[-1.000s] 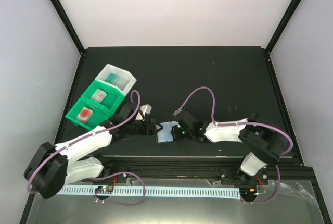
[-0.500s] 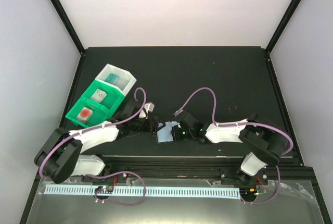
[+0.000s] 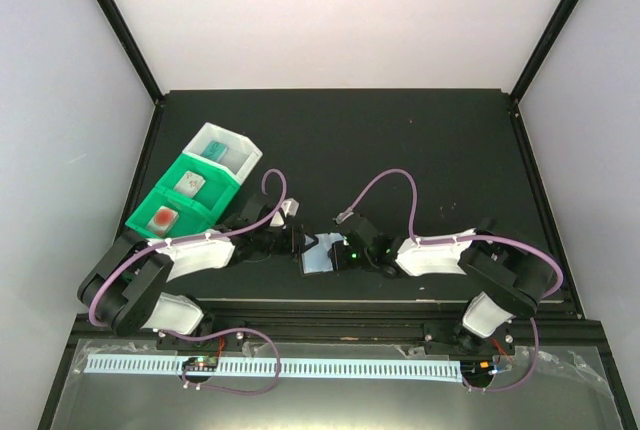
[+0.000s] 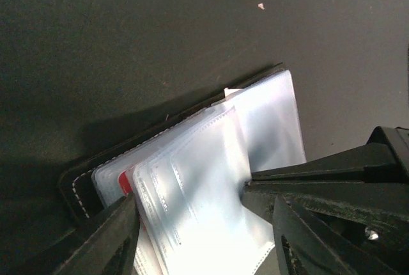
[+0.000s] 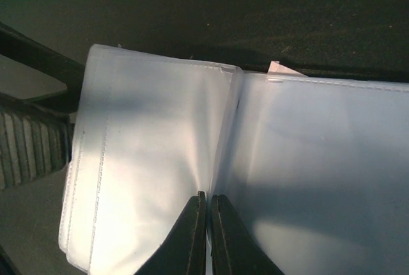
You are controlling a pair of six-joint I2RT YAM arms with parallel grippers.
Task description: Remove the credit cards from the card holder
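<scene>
**Currently: right claw pinches a card holder sleeve, left claw spread around the pockets**

Top view: the card holder (image 3: pixel 320 253) lies open on the black counter (image 3: pixel 420 140), close to the near edge and about centre. It sits between the two claws. The left claw (image 3: pixel 293 241) is at its left end and the right claw (image 3: pixel 338 253) at its right end.

Right wrist view: the right claw (image 5: pixel 206 201) has its fingertips pressed together. It is closed and gripping clear plastic at the fold between two pale pockets of the card holder (image 5: pixel 153 153). A small white corner (image 5: pixel 281 68) pokes out behind the top edge of the right-hand pocket.

Left wrist view:
- The left claw (image 4: pixel 204 224) is open, with its jaws apart on either side of the fanned pale pockets.
- Its left finger (image 4: pixel 118 236) is at the pocket edge, but I cannot tell whether it touches. Nothing is clamped.
- The card holder (image 4: pixel 192 172) has its black stitched cover flat on the counter under the pockets.
- A red sliver (image 4: pixel 126 182) shows inside a lower pocket on the left.
- The right claw's black fingers (image 4: pixel 332 176) come in from the right, on the top pocket's edge.

Bins, far left in the top view: the green bins (image 3: pixel 213 200) and the white bin (image 3: pixel 245 155) form one touching diagonal row, well apart from the card holder. Three credit cards lie in them:
- the teal card (image 3: pixel 214 150) in the white bin
- the pale card (image 3: pixel 187 184) in the middle green compartment
- the red-mark card (image 3: pixel 163 219) in the nearest green compartment
</scene>
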